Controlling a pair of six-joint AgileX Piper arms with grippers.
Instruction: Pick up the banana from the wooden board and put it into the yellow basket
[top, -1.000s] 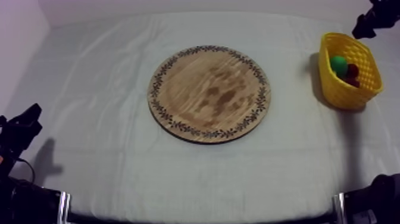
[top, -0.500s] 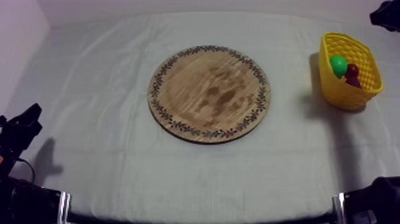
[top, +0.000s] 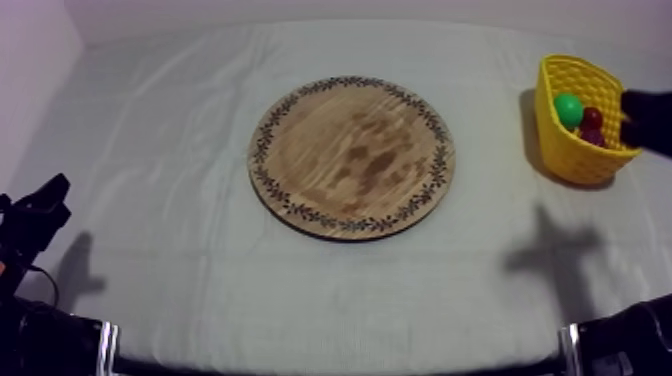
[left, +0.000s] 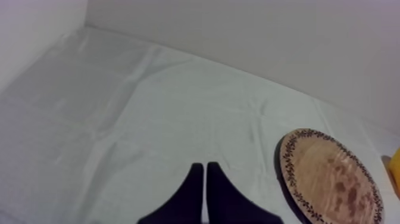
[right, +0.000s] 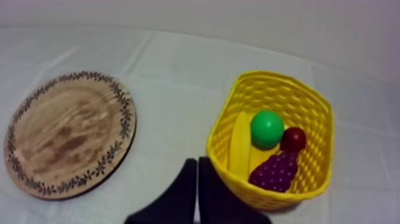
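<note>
The right tool (right: 197, 161), a narrow empty wedge, hangs just beside the yellow basket (right: 271, 83). The banana (right: 240, 146) lies inside with a green fruit (right: 266, 129), a small red fruit (right: 293, 139) and grapes (right: 275, 171). The left tool (left: 204, 165), likewise narrow and empty, hangs over the table (left: 119, 119) near the wooden board (left: 333, 179).

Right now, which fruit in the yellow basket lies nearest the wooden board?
The banana, long and yellow, against the basket wall facing the board; the others lie beyond it.
</note>
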